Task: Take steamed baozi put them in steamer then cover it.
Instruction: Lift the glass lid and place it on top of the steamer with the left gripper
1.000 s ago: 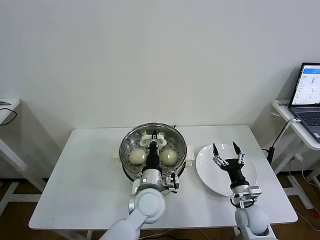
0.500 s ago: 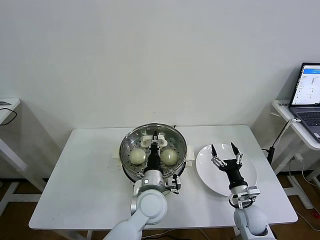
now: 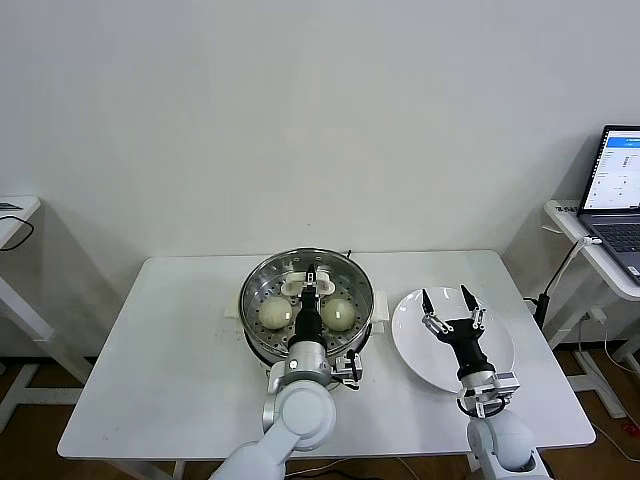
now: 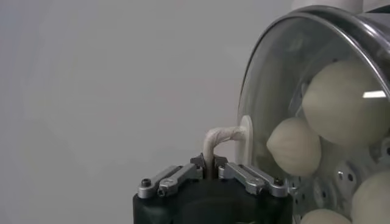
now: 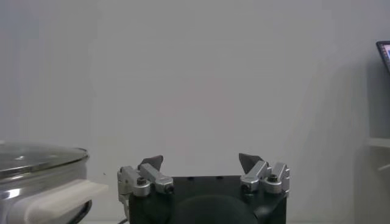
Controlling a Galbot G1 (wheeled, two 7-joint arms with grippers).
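The steamer (image 3: 252, 300) stands on its cream-white base at the table's middle. The clear glass lid (image 3: 345, 275) sits over it. Baozi show through the glass, two plainly (image 3: 274, 313) (image 3: 338, 313). My left gripper (image 3: 310, 283) is over the steamer's middle, shut on the lid's white handle (image 4: 220, 137). In the left wrist view the lid (image 4: 268, 73) fills one side, with several baozi (image 4: 344, 100) (image 4: 294, 146) behind the glass. My right gripper (image 3: 446, 300) is open and empty above the flat white plate (image 3: 500, 350). It also shows in the right wrist view (image 5: 201, 164).
The white plate lies to the right of the steamer and holds nothing. A laptop (image 3: 615, 185) stands on a side table at the far right. In the right wrist view the lid's rim (image 5: 36, 158) and the pot's cream side handle (image 5: 61, 195) show.
My left gripper has shifted slightly over the steamer, still on the lid handle. My right gripper has moved a little to the left above the plate.
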